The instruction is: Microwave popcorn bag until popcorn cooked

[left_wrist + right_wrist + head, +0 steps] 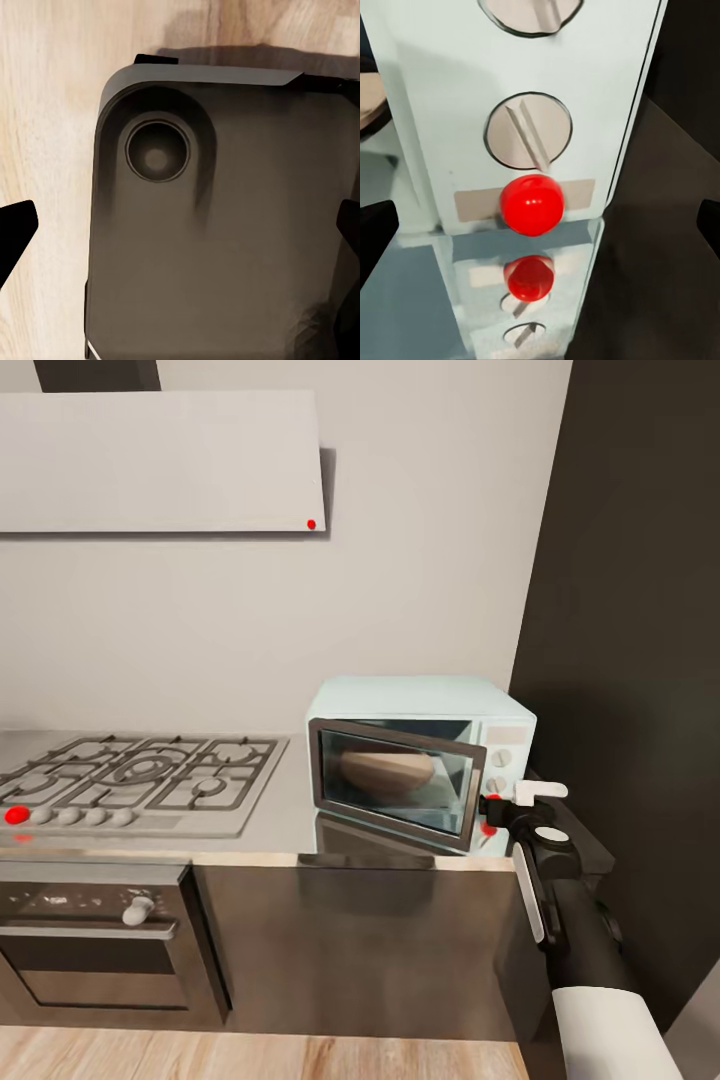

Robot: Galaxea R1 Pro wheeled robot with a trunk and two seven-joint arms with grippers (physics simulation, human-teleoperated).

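Observation:
The pale mint-blue microwave (420,705) stands on the steel countertop (285,815), its dark glass door (395,780) slightly ajar. Behind the glass sits the tan-brown popcorn bag (388,770); the popcorn itself is hidden. My right gripper (494,812) hovers at the microwave's white knob panel. In the right wrist view the right gripper (540,229) is open, its fingers wide apart on either side of a red button (532,204) below a round knob (528,135). My left gripper (180,232) is open and holds nothing, pointing down at my dark base (225,225).
A steel gas hob (140,775) lies left of the microwave, with a built-in oven (95,940) under it. A tall dark cabinet (640,610) stands close at the microwave's right. A range hood (160,460) hangs above. Wooden floor (45,112) lies below.

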